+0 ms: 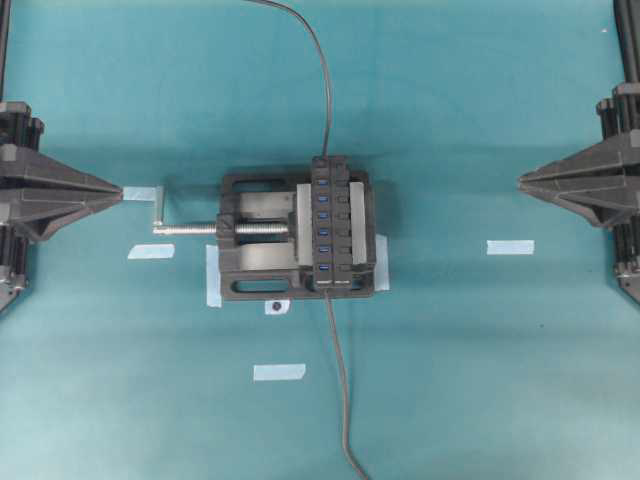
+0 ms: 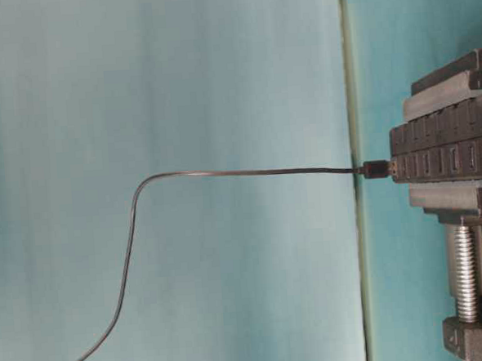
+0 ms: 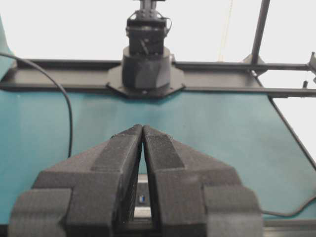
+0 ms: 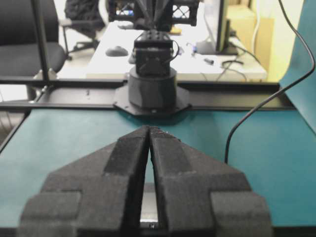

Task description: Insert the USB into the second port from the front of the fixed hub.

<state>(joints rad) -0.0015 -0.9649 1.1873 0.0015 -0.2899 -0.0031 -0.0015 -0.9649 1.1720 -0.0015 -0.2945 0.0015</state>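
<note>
Overhead: the fixed hub (image 1: 335, 222) runs top to bottom at frame centre, and the thin cable (image 1: 326, 95) meets its upper end. The left fingers (image 1: 100, 188) and right fingers (image 1: 545, 178) sit well apart from it, about equally far.
Table-level: the USB (image 2: 377, 170) touches the hub's end, lengthwise.
Wrist views: both pairs are pressed together and empty.

Midway between left gripper (image 1: 120, 190) and right gripper (image 1: 521, 180), well apart from both: fixed hub (image 1: 333, 224) clamped in vise (image 1: 250, 270); USB (image 2: 377, 170) plugged into hub's end.
</note>
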